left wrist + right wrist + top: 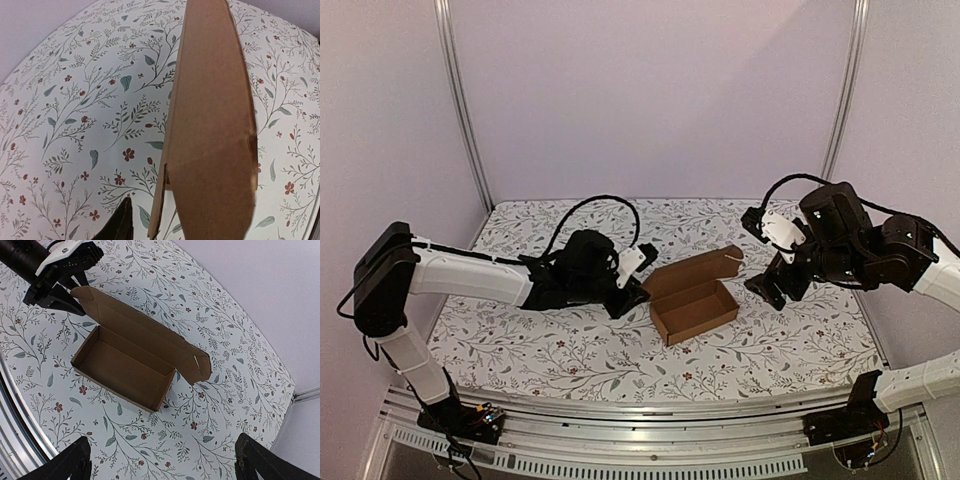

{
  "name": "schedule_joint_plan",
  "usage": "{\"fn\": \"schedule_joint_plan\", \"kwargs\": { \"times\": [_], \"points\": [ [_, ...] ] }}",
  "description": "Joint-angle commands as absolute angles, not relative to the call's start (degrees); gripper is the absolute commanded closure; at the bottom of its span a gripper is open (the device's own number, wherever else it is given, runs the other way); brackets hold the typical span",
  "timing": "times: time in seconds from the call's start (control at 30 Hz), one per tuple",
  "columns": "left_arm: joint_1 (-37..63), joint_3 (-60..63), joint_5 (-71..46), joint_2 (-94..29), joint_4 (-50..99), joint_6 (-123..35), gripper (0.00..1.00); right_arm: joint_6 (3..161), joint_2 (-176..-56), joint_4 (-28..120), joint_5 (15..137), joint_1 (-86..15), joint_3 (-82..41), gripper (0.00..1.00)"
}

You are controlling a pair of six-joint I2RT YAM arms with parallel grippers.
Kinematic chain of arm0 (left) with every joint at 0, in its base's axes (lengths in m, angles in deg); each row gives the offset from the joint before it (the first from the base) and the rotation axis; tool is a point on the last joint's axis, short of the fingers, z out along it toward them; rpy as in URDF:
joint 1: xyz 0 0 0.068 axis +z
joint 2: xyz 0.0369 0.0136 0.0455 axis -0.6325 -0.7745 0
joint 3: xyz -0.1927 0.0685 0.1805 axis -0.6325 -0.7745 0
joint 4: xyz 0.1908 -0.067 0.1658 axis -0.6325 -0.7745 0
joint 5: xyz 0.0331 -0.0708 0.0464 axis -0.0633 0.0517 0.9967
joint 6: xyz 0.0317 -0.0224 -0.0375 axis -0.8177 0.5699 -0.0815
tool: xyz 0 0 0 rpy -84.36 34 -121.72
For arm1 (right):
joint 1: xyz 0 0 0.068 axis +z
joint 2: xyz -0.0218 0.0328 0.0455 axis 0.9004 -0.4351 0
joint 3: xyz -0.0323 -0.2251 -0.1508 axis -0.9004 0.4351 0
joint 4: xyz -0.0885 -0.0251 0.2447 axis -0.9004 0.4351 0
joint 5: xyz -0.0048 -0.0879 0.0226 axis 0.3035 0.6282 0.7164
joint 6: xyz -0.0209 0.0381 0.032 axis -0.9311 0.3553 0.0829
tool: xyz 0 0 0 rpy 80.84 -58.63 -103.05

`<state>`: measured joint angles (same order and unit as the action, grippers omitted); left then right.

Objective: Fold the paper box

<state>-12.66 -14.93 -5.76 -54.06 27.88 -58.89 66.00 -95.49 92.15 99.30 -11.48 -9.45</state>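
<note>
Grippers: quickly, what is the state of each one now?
Left gripper: around a flap of the paper box; grip cannot be told.
Right gripper: open, holding nothing.

The left arm point(470, 272) reaches rightward, forearm low and nearly level. Its claw point(634, 293) points right, with fingers on either side of the paper box point(692, 300) lid flap; whether they pinch it is unclear. The right arm point(920, 270) folds back leftward, its claw point(772, 287) angled down, jaws spread wide, holding nothing.
</note>
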Motion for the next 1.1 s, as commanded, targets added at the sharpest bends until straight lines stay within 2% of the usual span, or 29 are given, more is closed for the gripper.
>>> {"fn": "schedule_joint_plan", "kwargs": {
  "times": [0.0, 0.37, 0.5, 0.97, 1.07],
  "points": [
    [-12.18, -15.37, -4.53, -54.05, 27.69, -58.85, 0.67, 66.30, -95.92, 91.21, 98.77, -11.83, -9.36, 0.01],
    [-12.16, -18.58, -4.52, -51.62, 28.74, -58.07, 0.75, 66.38, -97.44, 90.98, 98.34, -11.96, -10.25, 0.01],
    [-12.13, -18.71, -4.52, -51.41, 28.89, -57.78, 0.81, 66.38, -98.05, 91.00, 97.87, -11.95, -10.73, 0.01],
    [-12.18, -18.89, -4.52, -50.34, 29.81, -57.69, 0.88, 66.62, -98.83, 91.03, 97.77, -12.08, -10.42, 0.01],
    [-12.18, -18.80, -4.52, -50.58, 29.85, -57.69, 0.95, 66.82, -98.42, 91.17, 97.83, -12.06, -10.12, 0.01]
  ]
}}
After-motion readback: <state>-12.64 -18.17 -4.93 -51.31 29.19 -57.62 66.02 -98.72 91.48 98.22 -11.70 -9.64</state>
